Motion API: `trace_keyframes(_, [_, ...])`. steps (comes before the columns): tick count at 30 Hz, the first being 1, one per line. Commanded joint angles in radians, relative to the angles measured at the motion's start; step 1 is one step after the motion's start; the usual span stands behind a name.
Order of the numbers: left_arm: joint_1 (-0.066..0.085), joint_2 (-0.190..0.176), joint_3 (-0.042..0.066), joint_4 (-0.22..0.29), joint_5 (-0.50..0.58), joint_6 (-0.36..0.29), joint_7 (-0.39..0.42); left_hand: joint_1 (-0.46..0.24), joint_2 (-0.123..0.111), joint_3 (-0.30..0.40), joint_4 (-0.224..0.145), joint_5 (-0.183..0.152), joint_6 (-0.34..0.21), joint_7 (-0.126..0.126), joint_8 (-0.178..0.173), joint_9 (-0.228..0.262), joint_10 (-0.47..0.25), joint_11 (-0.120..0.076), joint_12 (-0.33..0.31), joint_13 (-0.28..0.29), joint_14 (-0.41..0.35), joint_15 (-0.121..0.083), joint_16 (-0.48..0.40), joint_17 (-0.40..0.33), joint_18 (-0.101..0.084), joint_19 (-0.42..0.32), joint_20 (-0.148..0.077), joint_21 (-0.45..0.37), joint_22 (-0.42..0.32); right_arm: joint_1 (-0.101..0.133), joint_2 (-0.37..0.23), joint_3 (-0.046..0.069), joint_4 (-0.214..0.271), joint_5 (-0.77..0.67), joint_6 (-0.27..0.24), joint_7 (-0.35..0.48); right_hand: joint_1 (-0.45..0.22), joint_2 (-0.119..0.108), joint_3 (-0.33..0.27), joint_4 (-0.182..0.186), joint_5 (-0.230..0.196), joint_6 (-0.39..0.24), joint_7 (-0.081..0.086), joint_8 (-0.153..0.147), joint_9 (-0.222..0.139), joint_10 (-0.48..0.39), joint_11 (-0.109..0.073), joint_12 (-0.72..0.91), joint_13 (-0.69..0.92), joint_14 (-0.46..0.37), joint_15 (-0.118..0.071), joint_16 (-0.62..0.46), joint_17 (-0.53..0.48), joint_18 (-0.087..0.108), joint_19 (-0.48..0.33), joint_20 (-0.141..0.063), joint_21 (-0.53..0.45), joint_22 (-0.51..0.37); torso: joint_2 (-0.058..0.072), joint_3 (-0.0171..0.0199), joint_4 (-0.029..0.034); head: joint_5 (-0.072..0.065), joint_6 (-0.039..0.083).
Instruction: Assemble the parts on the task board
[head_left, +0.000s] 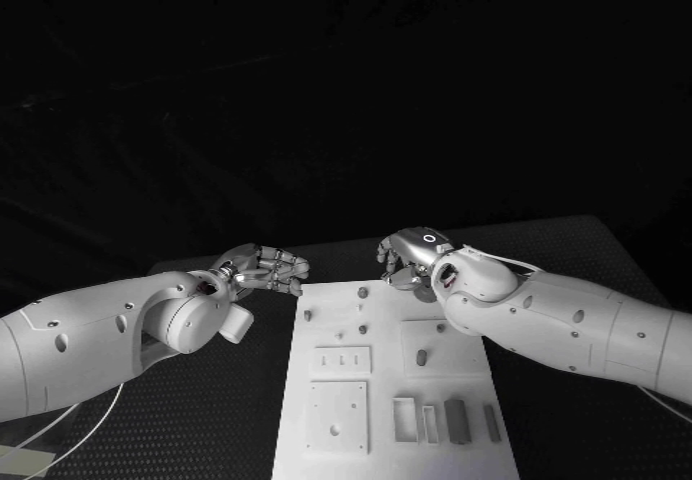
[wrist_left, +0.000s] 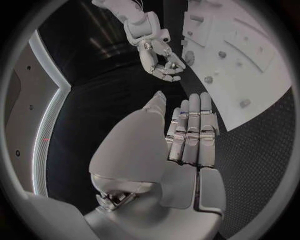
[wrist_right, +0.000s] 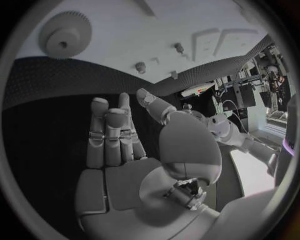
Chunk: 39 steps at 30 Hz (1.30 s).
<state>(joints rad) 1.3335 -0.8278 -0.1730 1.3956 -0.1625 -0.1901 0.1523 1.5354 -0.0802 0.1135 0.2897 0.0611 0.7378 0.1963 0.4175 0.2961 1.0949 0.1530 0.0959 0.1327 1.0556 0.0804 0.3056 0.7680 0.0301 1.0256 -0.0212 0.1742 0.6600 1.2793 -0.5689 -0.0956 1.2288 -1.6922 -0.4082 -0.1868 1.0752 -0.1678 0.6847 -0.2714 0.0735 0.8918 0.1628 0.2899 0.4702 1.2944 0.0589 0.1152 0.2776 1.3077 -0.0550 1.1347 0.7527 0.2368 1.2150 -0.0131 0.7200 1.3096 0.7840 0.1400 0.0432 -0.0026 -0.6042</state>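
- Much of my own reach is easy to read from the head view: my left hand (head_left: 264, 270) and right hand (head_left: 414, 258) sit at the far end of the task board (head_left: 325, 330), pale and clear against the black table (head_left: 577, 250), and my forearms cover part of the board's edges.
- My left wrist view settles it for the left hand (wrist_left: 187, 135): fingers straight, side by side, palm bare, holding nothing, over the dark table just beside the board's (wrist_left: 262, 90) corner.
- My right wrist view shows the right hand (wrist_right: 115, 140) likewise unloaded, fingers loosely curled above the table near the board's (wrist_right: 125, 30) rim.
- From the left wrist, the right hand (wrist_left: 159, 62) looks loosely curled; I cannot tell whether anything is pinched there.
- The board is a flat white plate, matte, with square recesses and small pegs (wrist_left: 208, 79) standing up.
- A toothed gear (wrist_right: 64, 35), round with a raised hub, lies flat on the board.
- Near my body, narrow rectangular parts (head_left: 456, 420) stand in a row on the board; their finer shape is too small to make out.
- The table surface is dotted, finely textured.
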Motion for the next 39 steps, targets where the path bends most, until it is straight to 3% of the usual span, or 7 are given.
trace_keyframes(1, [0.002, 0.005, 0.001, -0.006, 0.004, 0.001, 0.014, -0.007, -0.004, -0.006, -0.001, -0.001, 0.003, 0.005, -0.004, 0.001, 0.005, -0.001, -0.006, 0.001, -0.003, 0.000, -0.003, 0.002, 0.016, -0.002, 0.001, -0.003, 0.001, 0.024, -0.042, 0.001, 0.041, 0.071, 0.031, 0.023, -0.007, -0.018, 0.001, 0.015, 0.003, 0.002, 0.000, -0.003, -0.003, -0.018, 0.005, -0.011, 0.000, -0.002, 0.007, 0.006, -0.003, 0.025, 0.009, -0.004, 0.003, 0.016, -0.005, 0.0001, -0.0084, 0.002, 0.007])
trace_keyframes(14, [0.001, 0.014, 0.001, 0.002, 0.004, 0.009, 0.025, -0.007, -0.004, -0.006, -0.001, -0.001, 0.005, 0.004, -0.004, 0.002, 0.007, -0.001, -0.007, 0.002, -0.003, 0.000, -0.004, 0.003, 0.016, -0.002, 0.001, -0.004, 0.001, 0.067, -0.201, 0.000, 0.133, -0.007, 0.165, 0.014, -0.064, -0.112, -0.003, 0.092, 0.002, -0.028, -0.023, -0.013, -0.014, -0.059, 0.021, -0.036, -0.003, -0.016, 0.022, 0.006, -0.020, 0.025, -0.005, 0.000, -0.010, 0.015, -0.012, -0.0022, -0.0205, -0.014, 0.023])
trace_keyframes(27, [0.001, 0.011, 0.001, 0.007, 0.004, 0.006, 0.023, -0.010, -0.003, -0.008, 0.000, -0.002, 0.003, 0.006, -0.006, 0.002, 0.004, 0.000, -0.010, 0.001, -0.003, 0.000, -0.006, 0.004, 0.016, -0.002, 0.002, -0.005, 0.001, 0.061, -0.218, -0.029, 0.113, -0.079, 0.187, 0.001, -0.075, -0.129, -0.019, 0.091, 0.002, -0.094, -0.033, -0.040, -0.032, -0.159, 0.050, -0.049, -0.038, -0.035, 0.052, 0.001, -0.039, 0.025, -0.029, 0.011, -0.029, 0.014, -0.014, -0.0019, -0.0243, -0.017, 0.029])
trace_keyframes(29, [0.001, 0.012, 0.001, 0.009, 0.004, 0.009, 0.022, -0.010, -0.003, -0.008, 0.000, -0.002, 0.003, 0.007, -0.006, 0.002, 0.003, 0.001, -0.011, 0.001, -0.003, 0.000, -0.007, 0.004, 0.016, -0.002, 0.002, -0.005, 0.002, 0.054, -0.209, -0.030, 0.103, -0.086, 0.183, 0.004, -0.066, -0.126, -0.016, 0.093, 0.002, -0.091, -0.046, -0.034, -0.030, -0.108, 0.040, -0.018, -0.023, -0.028, 0.042, 0.009, -0.039, 0.025, -0.020, 0.009, -0.024, 0.017, -0.013, -0.0007, -0.0216, -0.018, 0.028])
trace_keyframes(33, [0.001, 0.015, 0.001, 0.007, 0.004, 0.010, 0.022, -0.010, -0.003, -0.008, 0.000, -0.002, 0.003, 0.008, -0.006, 0.002, 0.002, 0.001, -0.011, 0.001, -0.003, 0.000, -0.007, 0.005, 0.016, -0.002, 0.002, -0.005, 0.002, 0.046, -0.189, -0.030, 0.083, -0.085, 0.190, 0.010, -0.047, -0.127, -0.036, 0.082, 0.001, -0.080, -0.048, -0.018, -0.024, 0.061, -0.034, 0.150, 0.134, -0.019, -0.039, 0.036, -0.032, 0.025, 0.000, -0.001, -0.005, 0.020, -0.012, -0.0005, -0.0190, -0.019, 0.026])
trace_keyframes(35, [0.001, 0.015, 0.001, 0.006, 0.004, 0.010, 0.021, -0.010, -0.003, -0.008, -0.001, -0.002, 0.003, 0.008, -0.007, 0.002, 0.002, 0.001, -0.012, 0.001, -0.003, 0.000, -0.007, 0.005, 0.016, -0.002, 0.002, -0.005, 0.002, 0.041, -0.177, -0.030, 0.068, -0.081, 0.192, 0.016, -0.039, -0.105, -0.024, 0.099, 0.018, -0.076, -0.054, -0.007, -0.022, -0.112, -0.065, 0.440, 0.489, -0.054, -0.033, 0.068, -0.012, 0.025, 0.006, -0.010, 0.004, 0.014, -0.012, -0.0003, -0.0191, -0.018, 0.025])
trace_keyframes(39, [0.001, 0.016, 0.001, 0.005, 0.004, 0.012, 0.021, -0.011, -0.003, -0.009, -0.001, -0.002, 0.002, 0.009, -0.007, 0.002, 0.002, 0.001, -0.012, 0.001, -0.003, 0.000, -0.008, 0.005, 0.016, -0.002, 0.002, -0.006, 0.002, 0.031, -0.154, -0.030, 0.045, -0.076, 0.189, 0.024, -0.040, -0.118, -0.034, 0.090, 0.003, -0.076, -0.067, -0.004, -0.025, -0.174, -0.068, 0.752, 0.775, -0.022, -0.063, 0.169, 0.047, 0.025, 0.019, -0.020, 0.046, 0.023, -0.012, 0.0000, -0.0191, -0.016, 0.023])
